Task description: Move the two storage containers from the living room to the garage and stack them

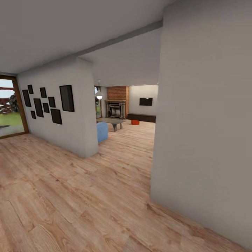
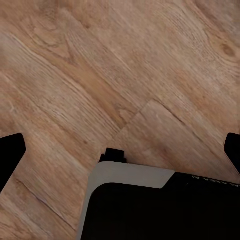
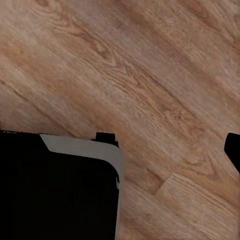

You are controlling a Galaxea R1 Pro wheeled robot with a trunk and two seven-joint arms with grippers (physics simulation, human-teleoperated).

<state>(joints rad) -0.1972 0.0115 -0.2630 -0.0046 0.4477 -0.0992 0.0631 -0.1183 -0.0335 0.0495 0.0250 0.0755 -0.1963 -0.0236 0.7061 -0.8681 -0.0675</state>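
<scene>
Far down the hallway lies the living room, with a red brick fireplace (image 1: 117,101), a black wall TV (image 1: 146,101) and a long dark low bench (image 1: 141,118). One small orange-red storage container (image 1: 135,122) sits on the wood planks in front of the bench. The garage is out of view. My left gripper (image 2: 121,149) hangs open over bare planks, its fingertips (image 2: 10,156) spread wide. My right gripper (image 3: 120,150) also looks open, with one dark fingertip (image 3: 233,150) at the frame edge and the other hidden behind my dark base.
A grey wall corner (image 1: 196,147) stands close on the right. A white partition (image 1: 63,115) hung with black frames stands on the left. A blue seat (image 1: 102,131) and a low grey table (image 1: 113,122) lie beyond it. A glass door (image 1: 8,108) is far left.
</scene>
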